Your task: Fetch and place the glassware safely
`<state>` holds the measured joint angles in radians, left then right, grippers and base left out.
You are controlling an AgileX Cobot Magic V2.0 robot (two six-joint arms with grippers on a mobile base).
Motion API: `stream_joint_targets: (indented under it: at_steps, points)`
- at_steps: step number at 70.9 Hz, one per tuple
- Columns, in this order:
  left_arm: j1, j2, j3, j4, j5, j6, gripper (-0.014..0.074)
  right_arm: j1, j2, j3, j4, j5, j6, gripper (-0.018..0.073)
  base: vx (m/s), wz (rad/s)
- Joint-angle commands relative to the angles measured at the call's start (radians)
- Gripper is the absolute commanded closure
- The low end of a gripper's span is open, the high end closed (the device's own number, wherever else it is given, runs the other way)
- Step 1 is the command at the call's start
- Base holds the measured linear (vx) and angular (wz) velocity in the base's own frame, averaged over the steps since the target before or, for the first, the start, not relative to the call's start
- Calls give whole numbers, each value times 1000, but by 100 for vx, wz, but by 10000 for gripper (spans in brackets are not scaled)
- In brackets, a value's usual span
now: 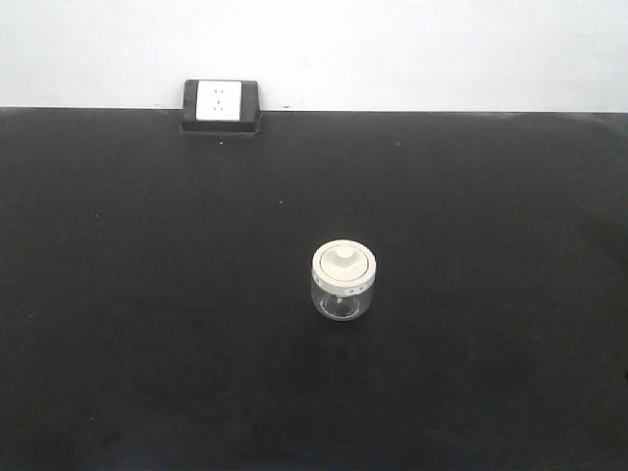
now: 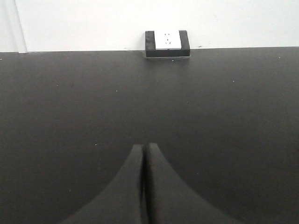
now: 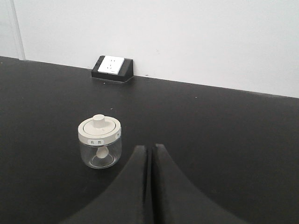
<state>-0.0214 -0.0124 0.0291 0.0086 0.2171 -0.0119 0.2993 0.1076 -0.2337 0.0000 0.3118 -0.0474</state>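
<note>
The small squat clear glass jar (image 1: 343, 283) stood upright on the black table (image 1: 147, 294), its round cream-white lid (image 1: 343, 263) with a central knob seated on top, a small label on the lid's rim

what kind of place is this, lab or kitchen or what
Probably a lab or workshop bench, though that's a guess: a plain black tabletop, a power socket box against a bare white wall, and only one lidded glass jar.

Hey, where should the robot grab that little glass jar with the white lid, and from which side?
Probably around the clear body of the glass jar, just under the lid, approaching level from the right gripper side. The jar stands upright and apart from anything else; the small knob likely offers too little hold, and the lid may lift off.
</note>
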Motion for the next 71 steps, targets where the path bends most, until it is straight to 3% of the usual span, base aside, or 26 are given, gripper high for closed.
stream_joint_targets:
  at_steps: [1,38,61,71]
  points:
    - [-5,-12,26,-9,-78,-7,603,-5,10,-24,-12,-71,0,563,0,0]
    - [-5,-12,26,-9,-78,-7,603,-10,10,-24,-12,-76,0,563,0,0]
    - [-5,-12,26,-9,-78,-7,603,-213,10,-10,-9,15,4,563,0,0]
    - [-5,-12,26,-9,-78,-7,603,-249,-2,62,0,-31,17,563,0,0]
